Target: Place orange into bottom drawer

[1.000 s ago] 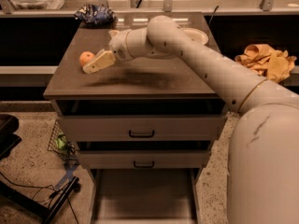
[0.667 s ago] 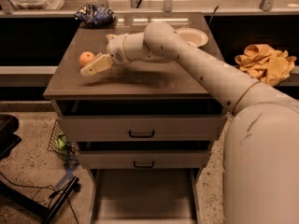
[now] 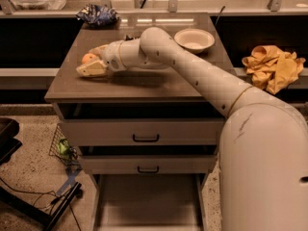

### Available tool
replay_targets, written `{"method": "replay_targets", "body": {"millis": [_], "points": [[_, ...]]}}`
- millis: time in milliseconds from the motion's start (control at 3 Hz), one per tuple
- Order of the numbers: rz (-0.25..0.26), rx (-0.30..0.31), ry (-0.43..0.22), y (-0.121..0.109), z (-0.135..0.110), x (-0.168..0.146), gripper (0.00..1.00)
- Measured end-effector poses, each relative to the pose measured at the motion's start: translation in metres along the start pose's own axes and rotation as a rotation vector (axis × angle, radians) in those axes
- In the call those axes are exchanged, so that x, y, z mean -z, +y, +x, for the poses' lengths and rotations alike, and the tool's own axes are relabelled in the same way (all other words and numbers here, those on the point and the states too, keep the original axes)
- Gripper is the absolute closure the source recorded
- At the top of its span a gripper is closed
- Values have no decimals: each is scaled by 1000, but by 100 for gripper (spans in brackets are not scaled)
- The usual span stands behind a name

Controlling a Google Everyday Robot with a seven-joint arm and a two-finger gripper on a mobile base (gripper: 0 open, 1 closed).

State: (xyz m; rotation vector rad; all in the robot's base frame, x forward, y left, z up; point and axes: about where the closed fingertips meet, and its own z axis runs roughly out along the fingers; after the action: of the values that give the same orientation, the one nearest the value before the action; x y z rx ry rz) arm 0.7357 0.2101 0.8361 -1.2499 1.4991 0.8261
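The orange (image 3: 87, 58) sits on the left part of the brown cabinet top (image 3: 144, 83). My gripper (image 3: 92, 60) reaches in from the right and is open, with one finger in front of the orange and one behind it, so the orange lies between them near the tips. The bottom drawer (image 3: 144, 203) is pulled out at the foot of the cabinet, and its grey tray shows nothing inside.
A white bowl (image 3: 194, 40) stands at the back right of the cabinet top and a blue bag (image 3: 97, 14) at the back left. The two upper drawers (image 3: 146, 131) are slightly out. A yellow cloth (image 3: 272, 67) lies to the right. A wire basket (image 3: 62, 146) and a black stand (image 3: 43, 208) are on the floor at left.
My gripper has moved a little left and down, from just right of the orange to around it. The orange has stayed in place.
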Motion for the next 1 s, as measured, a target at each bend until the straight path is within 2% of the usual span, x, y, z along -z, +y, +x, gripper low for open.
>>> {"method": "replay_targets", "body": {"millis": [667, 1000], "points": [[-11, -1, -1, 4, 0, -6, 87], [-15, -1, -1, 6, 0, -9, 100]]}}
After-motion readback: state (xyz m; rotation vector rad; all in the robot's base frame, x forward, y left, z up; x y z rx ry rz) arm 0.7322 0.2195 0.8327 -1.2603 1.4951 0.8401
